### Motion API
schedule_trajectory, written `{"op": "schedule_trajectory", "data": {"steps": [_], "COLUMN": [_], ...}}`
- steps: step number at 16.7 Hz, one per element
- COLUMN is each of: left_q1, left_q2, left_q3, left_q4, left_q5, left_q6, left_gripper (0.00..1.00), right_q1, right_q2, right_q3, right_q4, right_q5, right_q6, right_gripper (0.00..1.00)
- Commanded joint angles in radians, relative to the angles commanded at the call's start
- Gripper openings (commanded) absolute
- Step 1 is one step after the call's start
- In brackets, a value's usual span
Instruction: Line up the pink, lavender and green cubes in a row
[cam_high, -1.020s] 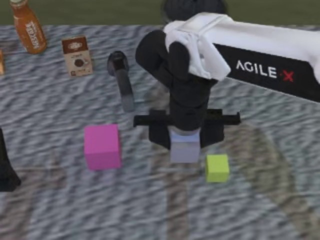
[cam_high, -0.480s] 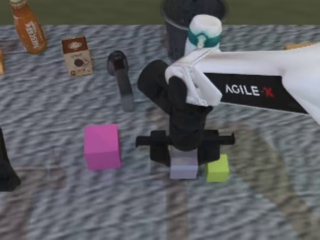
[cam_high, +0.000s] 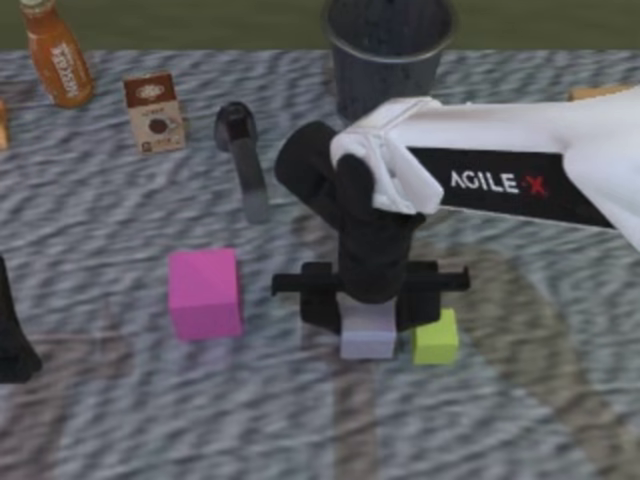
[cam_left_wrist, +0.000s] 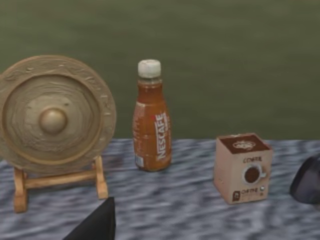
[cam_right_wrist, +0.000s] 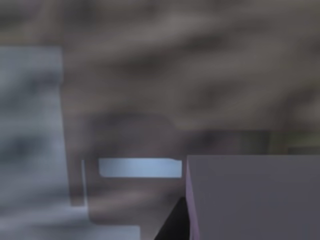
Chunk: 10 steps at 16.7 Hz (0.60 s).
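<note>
Reaching in from the right side, the right arm is hanging its gripper (cam_high: 368, 322) straight down over the lavender cube (cam_high: 367, 338), its dark fingers sitting close on either side of the block and clasping it. That cube is a pale greyish lavender, matte and plain, middling in size, and it is sitting low near the middle of the table (cam_high: 520, 400); from above I am not able to tell whether it is resting on the surface or held just off it. In the right wrist view the lavender cube (cam_right_wrist: 252, 197) is filling the lower corner as a flat grey-violet face.

Just beside it on the right, the small lime-green cube (cam_high: 435, 336) is sitting nearly touching. The pink cube (cam_high: 204, 293), the largest of the three and a strong magenta, is standing well apart to the left, at roughly the same depth.

The table is showing a rippled grey-blue texture, with a dull green backdrop behind it. Along the far edge an orange-brown bottle (cam_high: 57, 56), a brown printed carton (cam_high: 154, 112) and a dark bucket (cam_high: 387, 50) are standing, and a black tool (cam_high: 243, 158) is lying nearby. The left wrist view is also showing a wooden gong (cam_left_wrist: 53, 121) on a stand.

The left gripper (cam_high: 12, 340) is waiting at the left edge, and I cannot tell how it is set.
</note>
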Motion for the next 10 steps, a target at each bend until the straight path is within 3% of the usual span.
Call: {"op": "schedule_trajectory", "data": {"steps": [6, 10], "left_q1": [0.000, 0.000], "left_q2": [0.000, 0.000], "left_q3": [0.000, 0.000], "left_q4": [0.000, 0.000], "left_q5": [0.000, 0.000], "left_q6": [0.000, 0.000], "left_gripper": [1.00, 1.00], "right_q1": [0.000, 0.000], "right_q2": [0.000, 0.000], "right_q3": [0.000, 0.000], "right_q4": [0.000, 0.000], "right_q5": [0.000, 0.000], "right_q6": [0.000, 0.000], "right_gripper": [0.98, 1.00]}}
